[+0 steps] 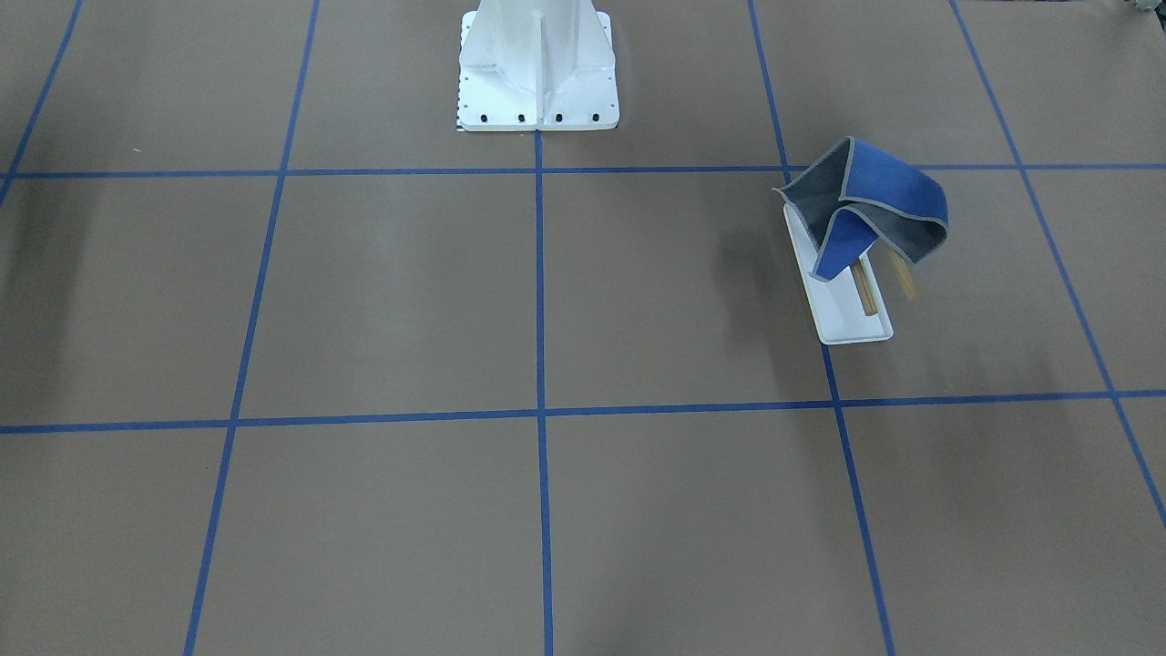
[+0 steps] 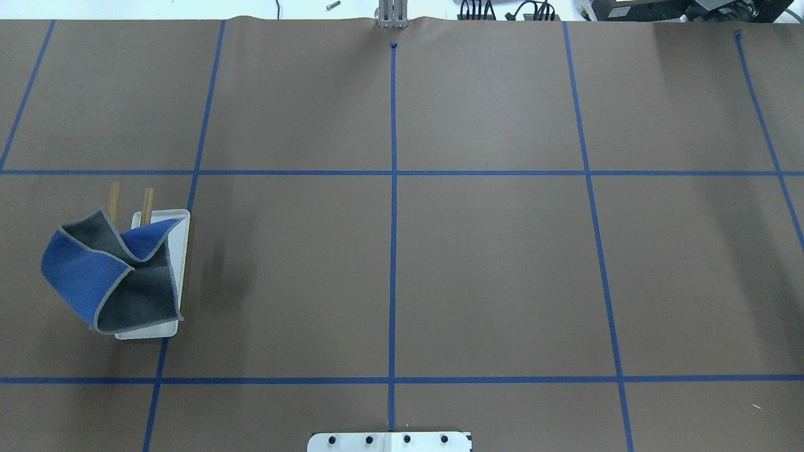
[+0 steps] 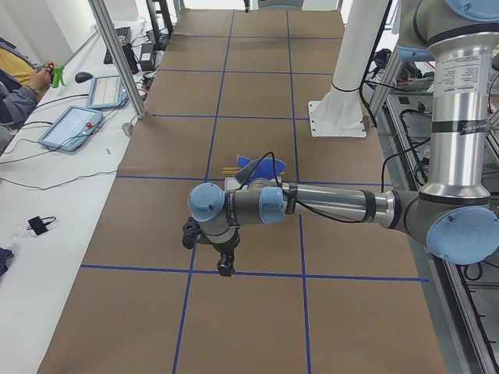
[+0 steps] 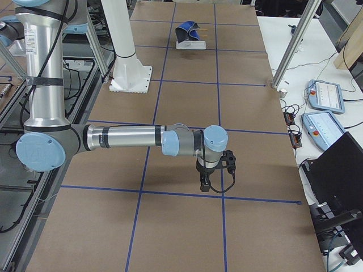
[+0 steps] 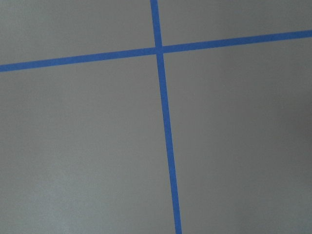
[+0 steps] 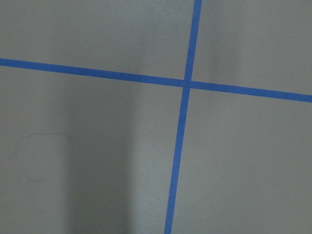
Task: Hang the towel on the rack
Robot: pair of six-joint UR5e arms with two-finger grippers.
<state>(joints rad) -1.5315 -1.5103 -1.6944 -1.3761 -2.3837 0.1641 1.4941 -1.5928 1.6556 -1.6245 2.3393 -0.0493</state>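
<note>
The towel [image 1: 874, 196], blue and dark grey with a light grey edge, lies bunched over the rack's two wooden bars [image 1: 865, 287]. The rack's white tray base [image 1: 843, 323] pokes out from under it. In the overhead view the towel [image 2: 81, 270] and rack [image 2: 179, 229] sit at the left. My left gripper [image 3: 226, 265] hangs above the table, away from the rack and nearer the table's left end. My right gripper [image 4: 205, 184] hangs far from it, toward the right end. I cannot tell if they are open or shut.
The large white bolted pedestal [image 1: 537, 64] stands at the robot's side of the table. Blue tape lines [image 2: 393, 188] grid the brown surface. Both wrist views show only a tape crossing [image 5: 159, 48]. An operator [image 3: 19, 86], tablets and metal posts [image 3: 117, 54] line the far side.
</note>
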